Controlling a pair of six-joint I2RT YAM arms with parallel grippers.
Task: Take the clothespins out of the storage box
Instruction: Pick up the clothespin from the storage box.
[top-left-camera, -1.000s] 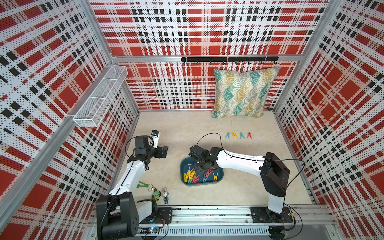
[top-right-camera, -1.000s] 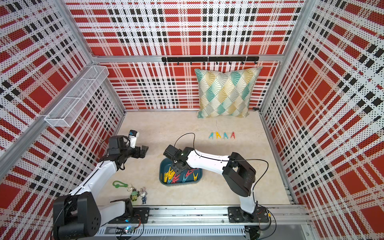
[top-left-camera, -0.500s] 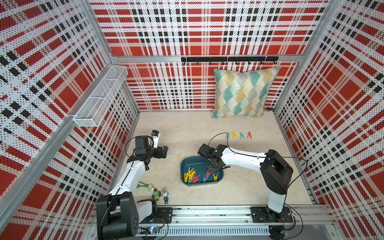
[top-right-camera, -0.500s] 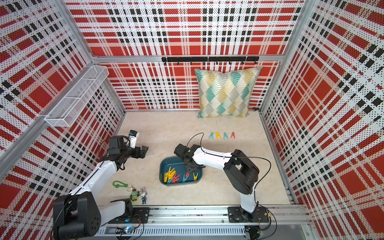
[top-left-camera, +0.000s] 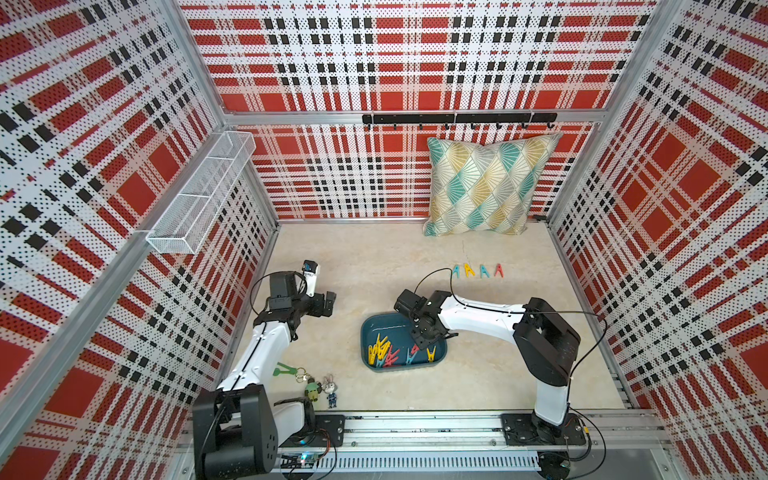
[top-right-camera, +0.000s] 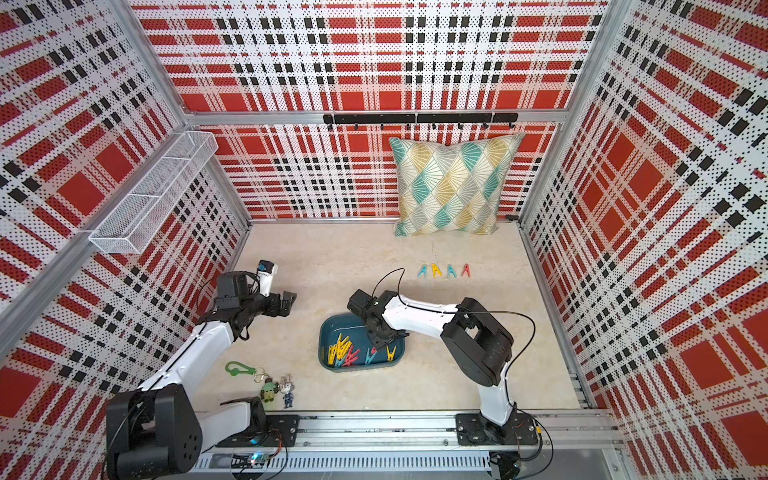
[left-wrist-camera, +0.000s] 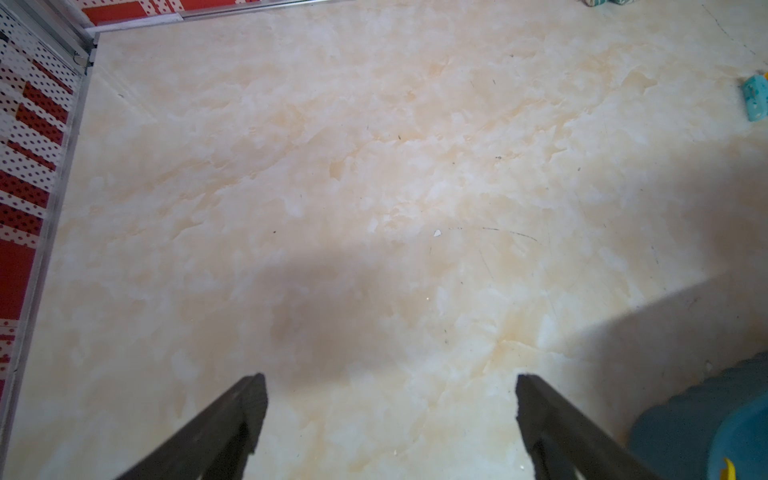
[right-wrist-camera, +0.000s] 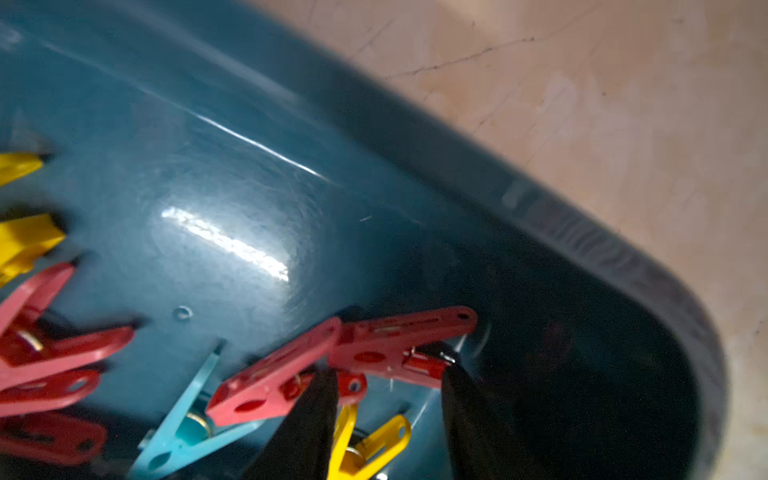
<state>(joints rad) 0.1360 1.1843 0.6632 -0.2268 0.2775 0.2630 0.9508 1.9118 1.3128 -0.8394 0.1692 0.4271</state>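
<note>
Shift across the storage box toward its right end for right gripper, fingers straddling a red clothespin; same wide-spread fingers on parked left gripper.

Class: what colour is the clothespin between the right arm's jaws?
Red. The clothespin shows best in the right wrist view.

Red plaid over cream marble.
The walls are red, black and white plaid; the counter is cream marble; the pillow shows teal, mustard and grey fans. The storage box is dark teal, its clothespins yellow, red and teal-blue. The loose row reads teal, yellow, teal, red; the figurines look greenish and grey, though tiny.
</note>
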